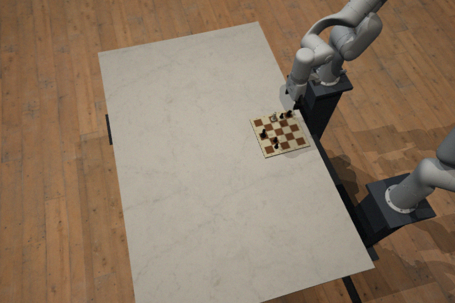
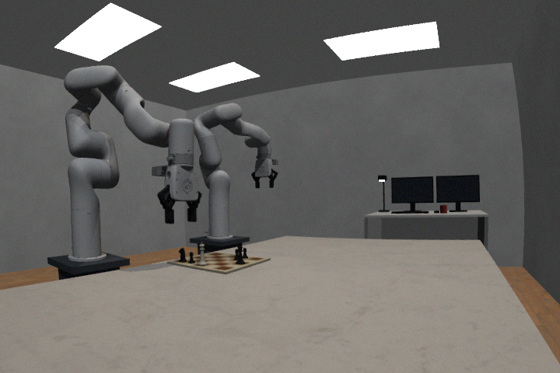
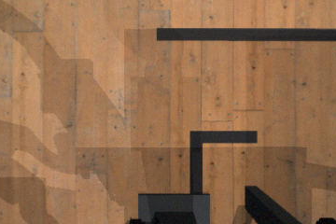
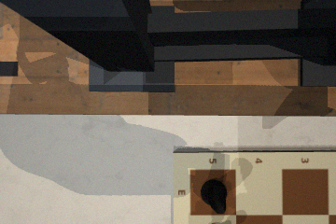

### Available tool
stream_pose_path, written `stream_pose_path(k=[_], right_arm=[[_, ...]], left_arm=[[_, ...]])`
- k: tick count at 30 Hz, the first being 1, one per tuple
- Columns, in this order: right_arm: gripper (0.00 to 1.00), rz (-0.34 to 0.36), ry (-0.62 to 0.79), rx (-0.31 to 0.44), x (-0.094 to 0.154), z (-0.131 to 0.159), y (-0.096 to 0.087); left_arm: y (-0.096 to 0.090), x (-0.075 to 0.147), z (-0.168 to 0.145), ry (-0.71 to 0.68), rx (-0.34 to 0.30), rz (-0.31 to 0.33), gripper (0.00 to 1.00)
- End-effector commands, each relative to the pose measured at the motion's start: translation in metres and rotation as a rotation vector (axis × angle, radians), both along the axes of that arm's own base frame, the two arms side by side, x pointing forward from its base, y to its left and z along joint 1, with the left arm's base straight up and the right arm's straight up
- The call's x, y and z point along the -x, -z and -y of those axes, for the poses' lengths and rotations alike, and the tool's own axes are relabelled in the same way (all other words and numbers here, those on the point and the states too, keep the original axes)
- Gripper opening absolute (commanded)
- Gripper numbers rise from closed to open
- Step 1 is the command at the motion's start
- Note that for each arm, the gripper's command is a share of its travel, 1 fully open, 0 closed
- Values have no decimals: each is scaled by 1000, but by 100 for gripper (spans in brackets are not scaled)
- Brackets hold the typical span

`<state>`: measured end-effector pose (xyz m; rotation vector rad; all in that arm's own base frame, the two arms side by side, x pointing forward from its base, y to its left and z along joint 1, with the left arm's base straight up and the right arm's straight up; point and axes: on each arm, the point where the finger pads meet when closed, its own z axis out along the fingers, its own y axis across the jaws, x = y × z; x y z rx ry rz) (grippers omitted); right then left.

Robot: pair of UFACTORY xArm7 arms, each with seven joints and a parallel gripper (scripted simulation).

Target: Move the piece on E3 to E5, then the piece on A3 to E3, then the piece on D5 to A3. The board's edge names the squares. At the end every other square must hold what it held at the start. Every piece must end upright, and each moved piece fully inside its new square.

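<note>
The board [image 1: 265, 156] [image 4: 181, 168] lies near the table's robot-side edge. A black knight [image 1: 289, 113] [image 2: 182, 255] [image 4: 214, 192] stands upright on E5. A black pawn [image 1: 281, 115] [image 2: 191, 257] stands on D5. A taller black piece [image 1: 263, 134] [image 2: 239, 258] stands on A3. E3 [image 1: 294, 127] is bare. My right gripper [image 2: 180, 215] is open and empty, raised well above the E5 side of the board. My left gripper [image 2: 264, 182] [image 3: 231, 221] is open and empty, high up and away from the board, over the floor.
A tall white piece [image 1: 273, 117] [image 2: 201, 255] stands on C5, right beside the D5 pawn. Small black pieces stand on B2 [image 1: 275, 139] and B1 [image 1: 276, 145]. The right arm's dark pedestal [image 1: 323, 103] is just beyond the table edge near E5.
</note>
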<state>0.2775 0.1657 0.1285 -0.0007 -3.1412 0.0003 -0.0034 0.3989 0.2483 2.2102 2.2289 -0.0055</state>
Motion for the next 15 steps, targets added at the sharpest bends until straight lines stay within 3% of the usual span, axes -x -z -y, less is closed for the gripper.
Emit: stream_pose_path(k=[1, 15], right_arm=[[100, 3, -16, -2, -2, -1, -1], [100, -2, -357, -5, -17, -14, -7]], left_arm=[[-2, 0, -1, 0, -4, 1, 100], [-2, 0, -1, 0, -4, 1, 100]])
